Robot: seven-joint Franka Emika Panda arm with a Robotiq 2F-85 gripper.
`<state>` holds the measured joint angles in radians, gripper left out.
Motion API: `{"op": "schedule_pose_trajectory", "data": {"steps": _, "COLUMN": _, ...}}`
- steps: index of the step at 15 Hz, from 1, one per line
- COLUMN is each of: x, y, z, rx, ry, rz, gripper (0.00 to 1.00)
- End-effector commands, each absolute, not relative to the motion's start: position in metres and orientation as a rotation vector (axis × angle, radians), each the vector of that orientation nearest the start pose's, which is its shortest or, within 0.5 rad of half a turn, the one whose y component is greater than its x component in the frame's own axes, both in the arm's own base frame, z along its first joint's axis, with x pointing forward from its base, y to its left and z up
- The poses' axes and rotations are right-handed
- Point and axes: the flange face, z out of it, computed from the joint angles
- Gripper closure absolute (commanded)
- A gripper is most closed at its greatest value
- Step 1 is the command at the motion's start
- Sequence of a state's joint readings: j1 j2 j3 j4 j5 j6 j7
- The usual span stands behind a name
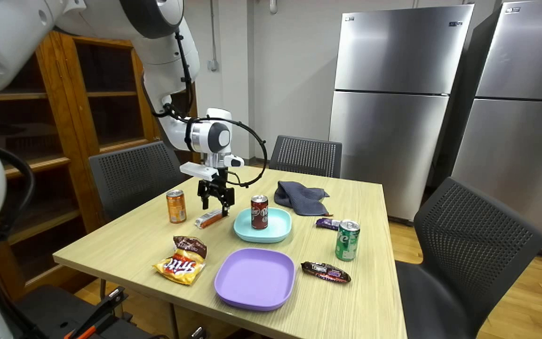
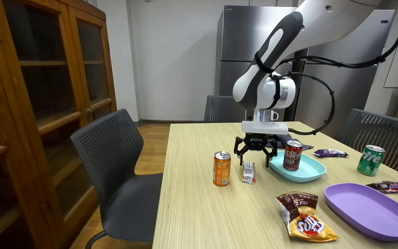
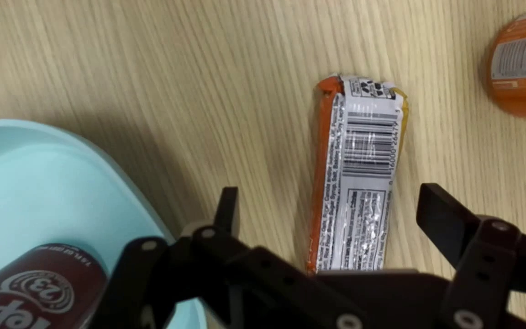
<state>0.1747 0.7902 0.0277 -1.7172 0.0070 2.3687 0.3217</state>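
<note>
Pincer [image 2: 254, 163] is hanging spread; wrapped bar [image 3: 359, 176] is lying on tabletop [image 2: 192, 207], between fingers [image 3: 441, 217] in wrist view, near end hiding behind pincer. Orange can [image 3: 525, 75] is running past that view's edge.

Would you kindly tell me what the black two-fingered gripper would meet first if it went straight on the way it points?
Probably the long orange-and-silver wrapped bar lying below the open gripper, though its fingertips may straddle the bar and touch the pale wooden table first, as depth is unclear.
</note>
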Motion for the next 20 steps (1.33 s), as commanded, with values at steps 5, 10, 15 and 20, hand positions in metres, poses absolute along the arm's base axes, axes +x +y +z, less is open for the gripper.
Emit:
{"op": "schedule_pose_trajectory", "data": {"steps": 5, "x": 0.643, "y": 0.145, "z": 0.104, "rx": -3.139, "ry": 0.144, "rz": 0.176, "gripper": 0.0}}
{"op": "schedule_pose_trajectory", "data": {"steps": 10, "x": 0.642, "y": 0.152, "z": 0.097, "rx": -3.139, "ry": 0.132, "rz": 0.177, "gripper": 0.0}}
{"op": "schedule_pose_trajectory", "data": {"steps": 15, "x": 0.64, "y": 0.151, "z": 0.097, "rx": -3.145, "ry": 0.118, "rz": 0.164, "gripper": 0.42}}
{"op": "schedule_pose_trajectory", "data": {"steps": 20, "x": 0.639, "y": 0.148, "z": 0.099, "rx": -3.142, "ry": 0.108, "rz": 0.16, "gripper": 0.82}}
